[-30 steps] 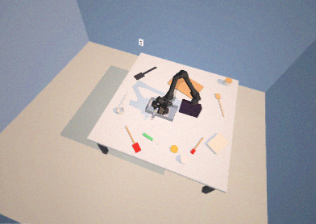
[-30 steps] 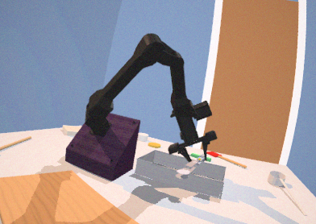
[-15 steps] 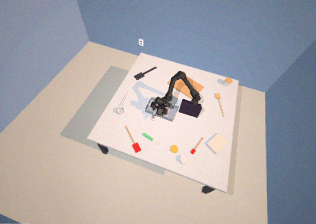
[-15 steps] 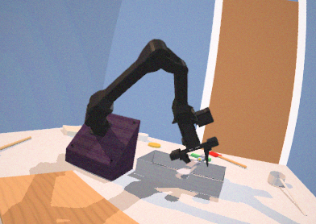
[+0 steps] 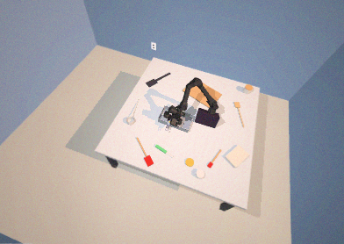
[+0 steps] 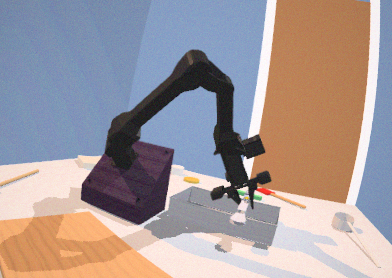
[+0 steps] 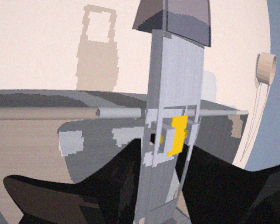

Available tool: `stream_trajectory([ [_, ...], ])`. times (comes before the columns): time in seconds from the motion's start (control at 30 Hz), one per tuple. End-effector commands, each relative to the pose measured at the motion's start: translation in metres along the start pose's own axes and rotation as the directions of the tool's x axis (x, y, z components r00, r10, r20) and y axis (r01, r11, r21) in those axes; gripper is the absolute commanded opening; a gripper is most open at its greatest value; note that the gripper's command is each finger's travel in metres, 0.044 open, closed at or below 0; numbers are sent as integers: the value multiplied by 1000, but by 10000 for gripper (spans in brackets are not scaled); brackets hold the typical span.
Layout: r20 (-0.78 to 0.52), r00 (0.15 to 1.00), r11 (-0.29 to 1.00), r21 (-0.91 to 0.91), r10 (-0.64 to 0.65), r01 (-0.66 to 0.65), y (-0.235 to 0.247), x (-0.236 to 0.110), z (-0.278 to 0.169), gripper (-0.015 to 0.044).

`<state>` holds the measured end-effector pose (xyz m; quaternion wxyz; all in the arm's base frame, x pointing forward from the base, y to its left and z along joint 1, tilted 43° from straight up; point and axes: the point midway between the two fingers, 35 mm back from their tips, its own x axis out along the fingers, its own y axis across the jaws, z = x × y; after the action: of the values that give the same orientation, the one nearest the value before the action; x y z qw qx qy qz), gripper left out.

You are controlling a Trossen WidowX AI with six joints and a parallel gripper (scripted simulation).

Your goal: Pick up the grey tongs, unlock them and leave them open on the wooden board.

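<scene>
Seen from the wrist, two black fingers pinch the grey metal tongs [image 7: 171,106] on either side of their long handle, close to a small yellow lock piece [image 7: 179,136]. The tongs lie across the open grey roasting tin [image 6: 260,211], one end reaching past its far rim over the white surface [image 5: 132,139]. The black gripper [image 6: 239,191] points straight down into the tin from the black jointed arm [image 6: 165,89], which rises from a dark purple wedge-shaped base [image 6: 145,184]. Beside the base lies the flat wooden board [image 6: 45,239]. Further off, a red-ended spatula [image 5: 145,153] and a green-handled tool [image 5: 161,148] rest apart
</scene>
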<state>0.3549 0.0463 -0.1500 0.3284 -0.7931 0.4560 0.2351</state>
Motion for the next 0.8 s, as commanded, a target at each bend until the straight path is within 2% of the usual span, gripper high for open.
stream_trajectory([
  [0.0, 0, 1000, 1000, 3, -2, 2, -1, -1, 0, 69],
  [0.17, 0, 1000, 1000, 3, -2, 2, -1, -1, 0, 35],
  [0.4, 2, 1000, 1000, 3, -2, 2, -5, -6, 0, -148],
  [0.6, 6, 1000, 1000, -2, -4, 4, -37, -65, 1, -150],
  [0.77, 6, 1000, 1000, -2, -4, 4, -39, -67, 0, -150],
])
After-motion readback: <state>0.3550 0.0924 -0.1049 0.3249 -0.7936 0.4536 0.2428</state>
